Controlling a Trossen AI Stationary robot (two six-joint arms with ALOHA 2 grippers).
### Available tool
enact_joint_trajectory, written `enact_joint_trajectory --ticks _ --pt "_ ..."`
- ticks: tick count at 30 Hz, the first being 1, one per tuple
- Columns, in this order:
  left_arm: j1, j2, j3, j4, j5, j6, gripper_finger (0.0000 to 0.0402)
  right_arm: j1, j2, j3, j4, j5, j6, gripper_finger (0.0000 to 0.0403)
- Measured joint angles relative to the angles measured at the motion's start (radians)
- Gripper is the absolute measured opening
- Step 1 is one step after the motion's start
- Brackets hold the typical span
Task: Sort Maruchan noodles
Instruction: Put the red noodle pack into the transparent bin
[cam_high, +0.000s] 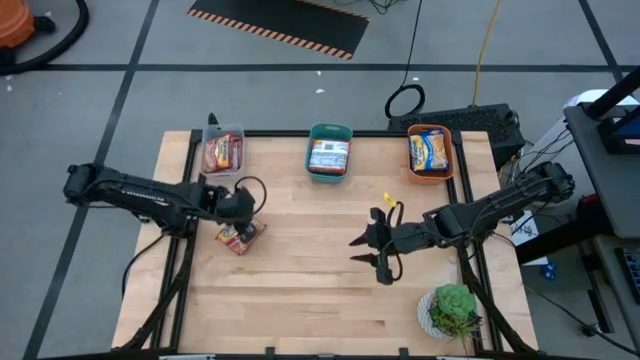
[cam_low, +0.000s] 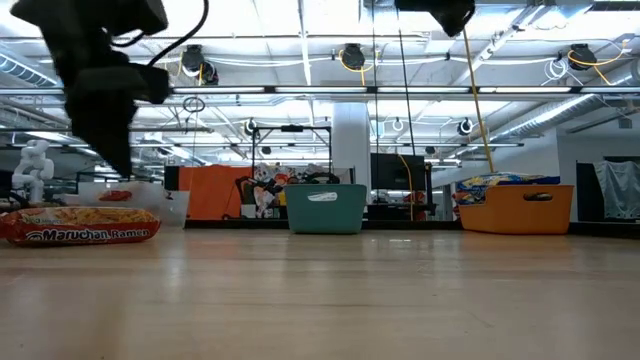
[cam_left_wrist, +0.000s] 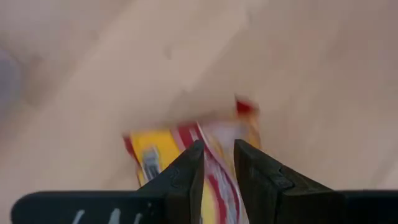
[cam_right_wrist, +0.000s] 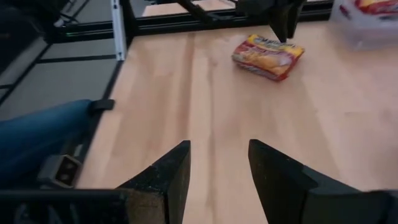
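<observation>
- A red-and-yellow Maruchan packet (cam_high: 240, 236) lies flat on the table's (cam_high: 300, 290) left side, below the clear bin (cam_high: 223, 150).
- The left gripper (cam_left_wrist: 216, 163) hovers over it, fingers narrowly parted, gripping nothing; they hide part of the wrapper.
- The right gripper (cam_high: 372, 250) is moving, released, mid-table.

Red-and-yellow noodle packet (cam_high: 240, 236), clear bin (cam_high: 223, 150), teal bin (cam_high: 330, 150), orange bin (cam_high: 430, 152), pale wood table (cam_high: 300, 270)

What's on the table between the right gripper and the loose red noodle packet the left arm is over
Nothing: bare wood. The high view shows open table between the right gripper and the red packet, and the right wrist view agrees.
</observation>
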Motion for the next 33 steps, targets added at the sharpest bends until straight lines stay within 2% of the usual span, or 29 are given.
enact_joint_trajectory --ticks 4,12,15,20,33 --pt "-0.115 -0.005 0.000 -0.082 0.075 -0.055 0.0092 0.046 0.000 0.000 -0.004 0.000 0.050 0.0157" --pt "-0.352 -0.006 0.000 -0.147 0.097 -0.257 0.0092 0.128 0.000 0.000 -0.003 0.005 0.079 0.0157" --pt "-0.416 -0.006 0.000 -0.190 0.073 -0.363 0.0093 0.148 0.000 0.000 -0.004 0.006 0.108 0.0157" --pt "-0.464 -0.005 0.000 -0.301 0.014 -0.494 0.0093 0.172 0.000 0.000 -0.003 0.044 0.130 0.0157" --pt "-0.514 0.037 -0.039 -0.292 -0.021 -0.489 0.0095 0.176 0.000 0.000 -0.004 0.056 0.123 0.0157"
